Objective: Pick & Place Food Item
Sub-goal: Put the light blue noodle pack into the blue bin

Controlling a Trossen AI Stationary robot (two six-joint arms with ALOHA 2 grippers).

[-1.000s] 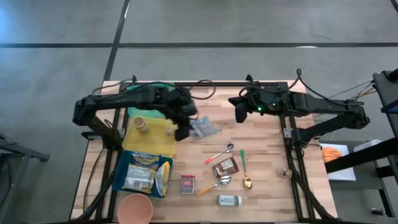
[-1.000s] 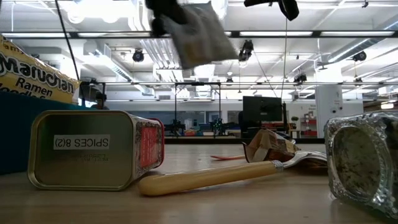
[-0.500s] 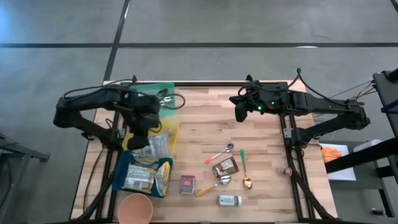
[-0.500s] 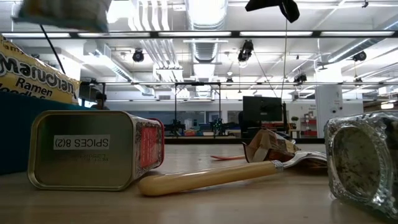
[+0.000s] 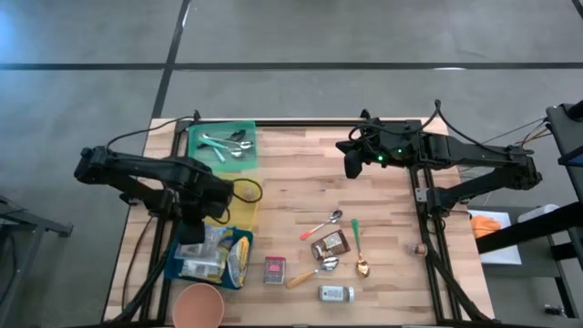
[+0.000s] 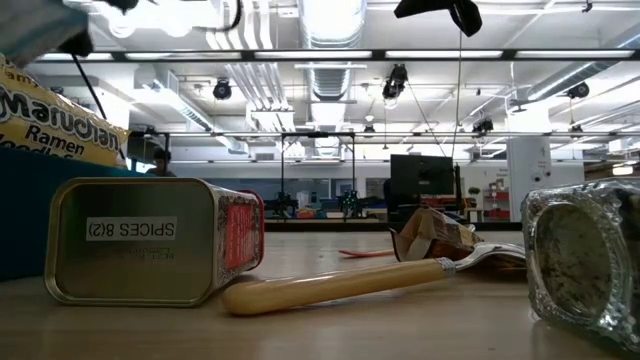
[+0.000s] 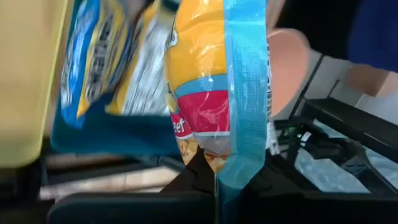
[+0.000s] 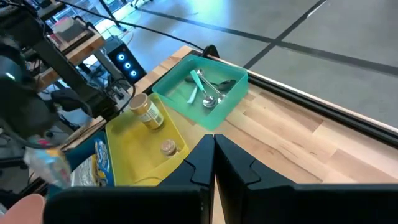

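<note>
Since the earlier frame the left hand [image 5: 199,228] has swung from the yellow tray [image 5: 244,211] to above the blue bin [image 5: 178,271], clamped on a clear crinkly snack packet [image 7: 221,93]. The right hand [image 5: 352,166], fingers together, hovers over the desk [image 5: 383,228].

The scene is evenly lit from ceiling strip lights [image 6: 330,55], which glare in the low view. Soft shadows are cast on the bench [image 5: 383,182]. The snack bag [image 7: 217,81] is fairly sharp close up.

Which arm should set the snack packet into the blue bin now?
Left. Its gripper is already shut on the snack packet, hanging right over the blue bin. The right gripper holds nothing and waits across the table.
</note>
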